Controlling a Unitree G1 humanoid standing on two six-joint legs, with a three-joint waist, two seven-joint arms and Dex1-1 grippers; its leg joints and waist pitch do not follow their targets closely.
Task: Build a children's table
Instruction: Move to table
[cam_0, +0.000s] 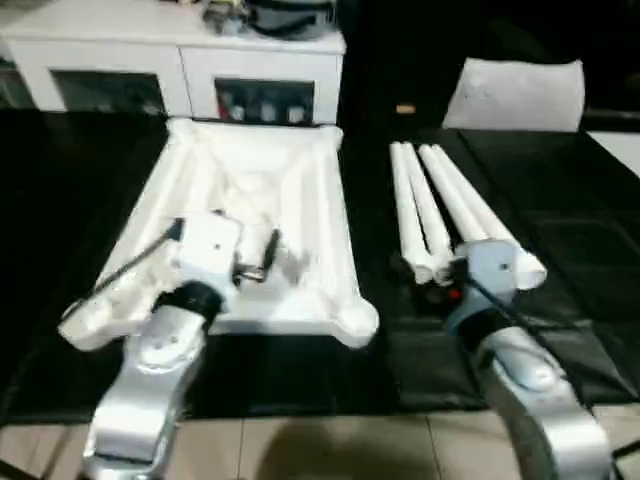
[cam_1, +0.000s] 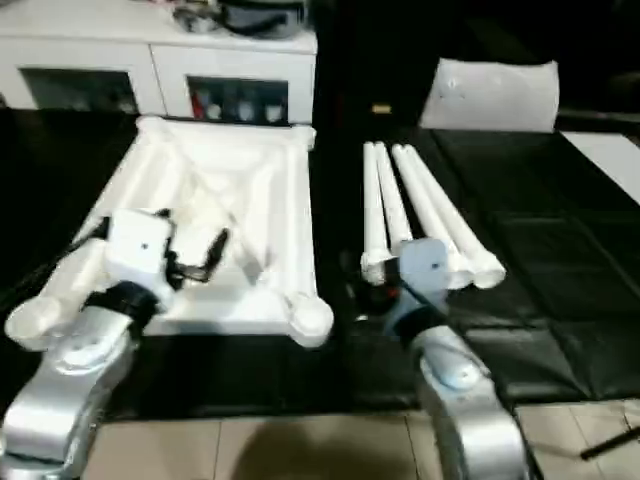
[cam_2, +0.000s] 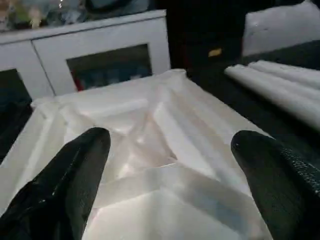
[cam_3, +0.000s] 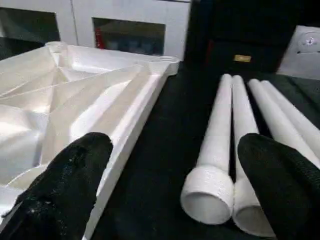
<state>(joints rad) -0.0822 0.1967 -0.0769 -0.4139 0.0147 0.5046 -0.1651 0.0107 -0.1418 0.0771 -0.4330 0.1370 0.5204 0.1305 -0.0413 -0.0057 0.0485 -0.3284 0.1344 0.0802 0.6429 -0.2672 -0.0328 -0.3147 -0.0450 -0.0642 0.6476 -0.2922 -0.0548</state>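
The left tool (cam_2: 165, 185) hangs with its two black fingers (cam_2: 65, 185) spread wide above the near part of the white plastic square table top (cam_0: 250, 190), which lies upside down, X-ribbed underside up, on the black surface (cam_0: 560, 260). The right tool (cam_3: 170, 185) is likewise spread apart, poised over the gap between the top's right edge and the near ends of the four long white tapered round legs (cam_0: 440, 205). The legs lie side by side, in two pairs, to the right of the top. Behind the top stands a white cabinet with glass doors (cam_0: 200, 75); behind the legs leans a flat white rectangular panel (cam_0: 515, 95).
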